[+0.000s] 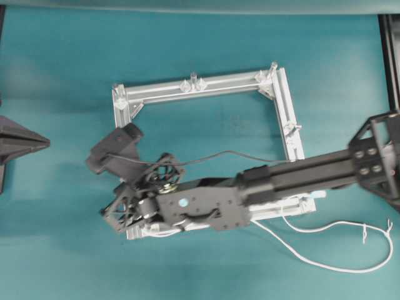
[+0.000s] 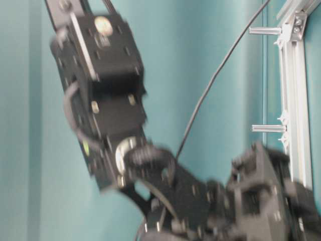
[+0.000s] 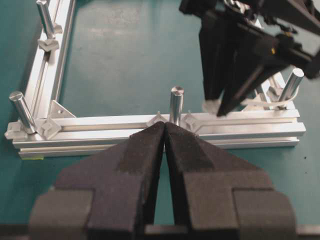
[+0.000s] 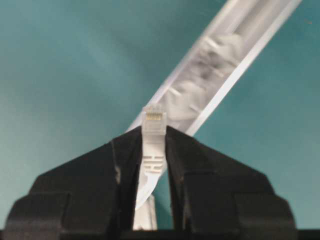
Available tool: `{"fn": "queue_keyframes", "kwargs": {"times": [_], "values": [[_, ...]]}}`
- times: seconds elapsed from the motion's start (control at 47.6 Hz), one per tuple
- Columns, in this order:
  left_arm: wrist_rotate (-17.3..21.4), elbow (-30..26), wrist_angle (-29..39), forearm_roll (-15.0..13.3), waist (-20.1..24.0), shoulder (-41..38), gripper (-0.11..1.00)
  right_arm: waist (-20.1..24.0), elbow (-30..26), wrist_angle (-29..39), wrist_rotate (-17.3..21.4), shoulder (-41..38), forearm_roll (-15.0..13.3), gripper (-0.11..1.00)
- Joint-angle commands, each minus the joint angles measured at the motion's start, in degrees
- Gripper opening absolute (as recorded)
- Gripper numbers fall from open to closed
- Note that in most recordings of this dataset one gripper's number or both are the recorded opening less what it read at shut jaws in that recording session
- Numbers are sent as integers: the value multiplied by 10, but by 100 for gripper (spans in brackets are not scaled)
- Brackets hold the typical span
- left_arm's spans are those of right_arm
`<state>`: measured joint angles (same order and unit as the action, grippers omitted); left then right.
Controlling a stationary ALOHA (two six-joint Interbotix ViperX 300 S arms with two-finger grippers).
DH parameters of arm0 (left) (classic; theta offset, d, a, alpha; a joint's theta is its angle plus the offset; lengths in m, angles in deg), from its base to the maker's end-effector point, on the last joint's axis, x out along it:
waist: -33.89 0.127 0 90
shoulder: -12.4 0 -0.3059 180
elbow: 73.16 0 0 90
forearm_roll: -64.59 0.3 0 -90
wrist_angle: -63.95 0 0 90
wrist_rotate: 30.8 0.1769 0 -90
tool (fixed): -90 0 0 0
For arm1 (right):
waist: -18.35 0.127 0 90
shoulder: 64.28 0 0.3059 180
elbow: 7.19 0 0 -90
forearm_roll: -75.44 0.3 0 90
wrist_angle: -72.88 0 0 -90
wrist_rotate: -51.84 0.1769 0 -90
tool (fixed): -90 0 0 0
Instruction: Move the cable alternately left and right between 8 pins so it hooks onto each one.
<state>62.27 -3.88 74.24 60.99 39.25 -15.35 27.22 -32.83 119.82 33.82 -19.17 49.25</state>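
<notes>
The white cable point(image 1: 331, 267) loops over the table at the lower right, with its tie knot point(image 1: 365, 234) on the loop, and runs under my right arm. In the right wrist view my right gripper point(image 4: 152, 136) is shut on the cable's clear plug point(image 4: 154, 122), whose tip sticks out above a frame rail point(image 4: 220, 65). That gripper point(image 1: 122, 212) hangs near the middle of the frame's left rail. The left wrist view shows its fingers point(image 3: 225, 95) beside a mid-rail pin point(image 3: 294, 82). My left gripper point(image 3: 165, 125) is shut and empty, facing a mid-rail pin point(image 3: 176, 102). Other pins point(image 1: 185, 84) point(image 1: 272, 67) stand along the frame.
The silver rectangular frame point(image 1: 219, 83) lies mid-table on the teal surface. My right arm point(image 1: 300, 175) crosses its lower rail, and a dark arm wire point(image 1: 219, 155) hangs over the opening. My left gripper point(image 1: 44, 142) sits at the far left edge. Two pins point(image 2: 268, 128) point(image 2: 265, 30) show at table level.
</notes>
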Motion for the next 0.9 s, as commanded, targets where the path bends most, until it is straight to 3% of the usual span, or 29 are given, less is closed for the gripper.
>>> {"fn": "queue_keyframes", "kwargs": {"times": [0.0,0.105,0.21,0.462,0.735,0.882], "values": [[-3,-5,-5,2,-2,-4,8,-1,25,-11,15,46,-6,15],[-3,-6,-5,2,-2,-4,8,-7,59,-18,38,61,-11,15],[-3,-7,-5,2,-2,-4,8,-19,76,-18,37,69,-17,15],[-3,-6,-5,2,-2,-4,8,-76,76,-61,-10,68,-15,15],[-3,-6,-5,2,-2,-4,8,-117,32,-74,-55,47,-11,15],[-3,-5,-5,2,-2,-4,8,-119,-27,-72,-98,10,13,15]]}}
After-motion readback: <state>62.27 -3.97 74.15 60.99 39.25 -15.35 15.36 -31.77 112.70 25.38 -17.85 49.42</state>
